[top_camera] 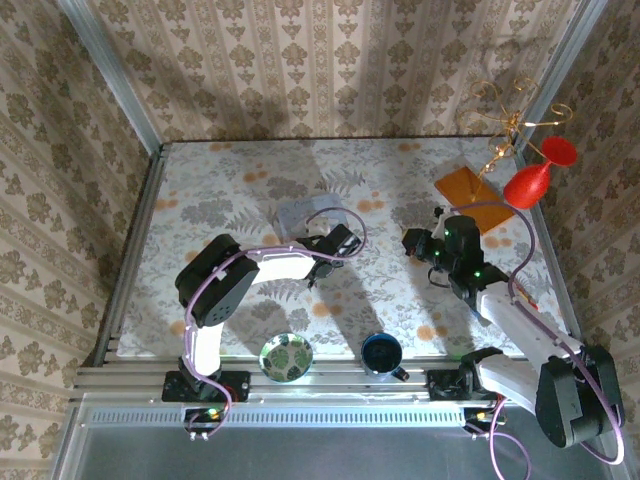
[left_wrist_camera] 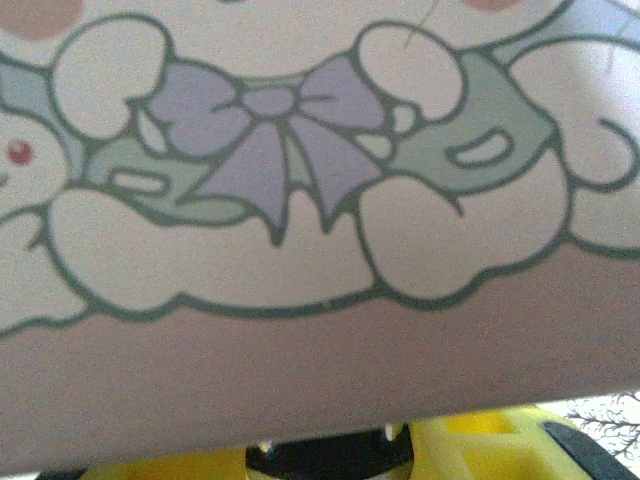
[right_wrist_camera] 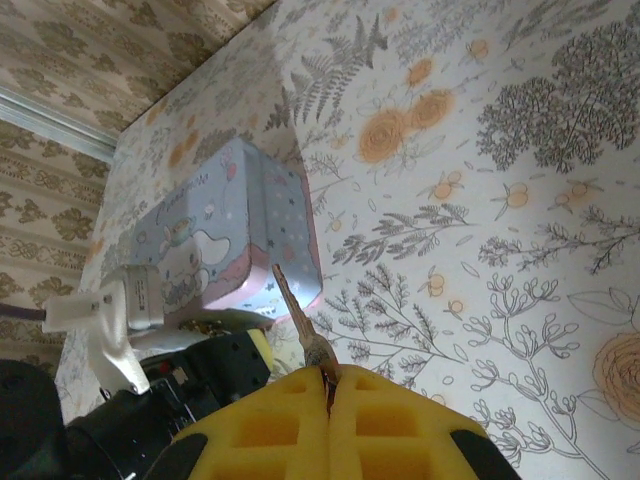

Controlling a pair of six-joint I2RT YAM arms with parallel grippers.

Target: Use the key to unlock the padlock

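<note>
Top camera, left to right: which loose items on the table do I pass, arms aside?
Green patterned bowl → blue cup → orange board → red goblet. The lavender tin overlaps the bowl's span, so it's left unplaced.

Top view's bright, soft shadows across the flower-patterned tabletop. Left wrist shot's blurry, way too close.

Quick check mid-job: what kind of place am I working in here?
Probably a staged robot test booth, not a real room: wallpapered panels in aluminium framing, a floral-print tabletop, and props like the red goblet.
</note>
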